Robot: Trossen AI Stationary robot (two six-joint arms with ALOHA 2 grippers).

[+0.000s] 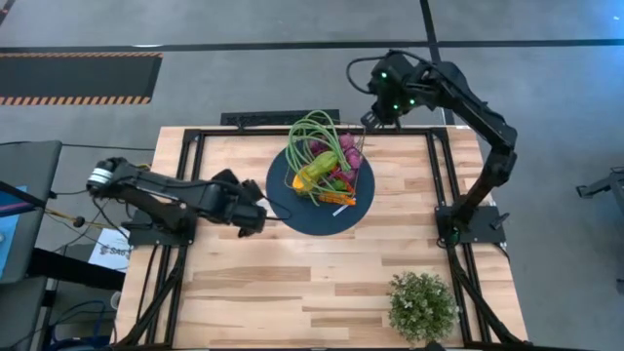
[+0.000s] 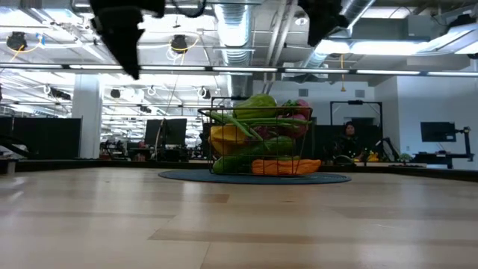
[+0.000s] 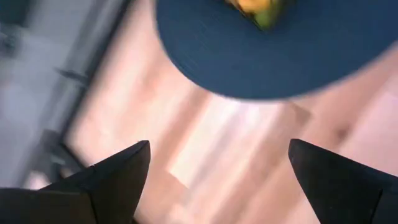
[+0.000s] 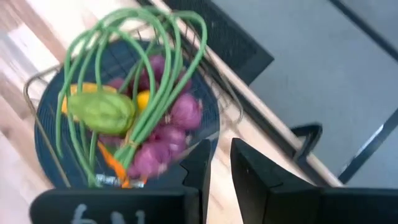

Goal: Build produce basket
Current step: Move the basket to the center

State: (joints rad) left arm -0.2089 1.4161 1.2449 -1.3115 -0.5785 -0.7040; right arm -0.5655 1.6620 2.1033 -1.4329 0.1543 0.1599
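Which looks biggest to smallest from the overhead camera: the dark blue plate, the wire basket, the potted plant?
1. The dark blue plate, clearly the widest.
2 and 3. The wire basket and the potted plant look much alike. The beans spill over the basket's edge and blur its outline, so I won't rank them.

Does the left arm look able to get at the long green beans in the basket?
Probably yes: the left pincer is open beside the blue plate, and the long green beans lie uncovered atop the basket.
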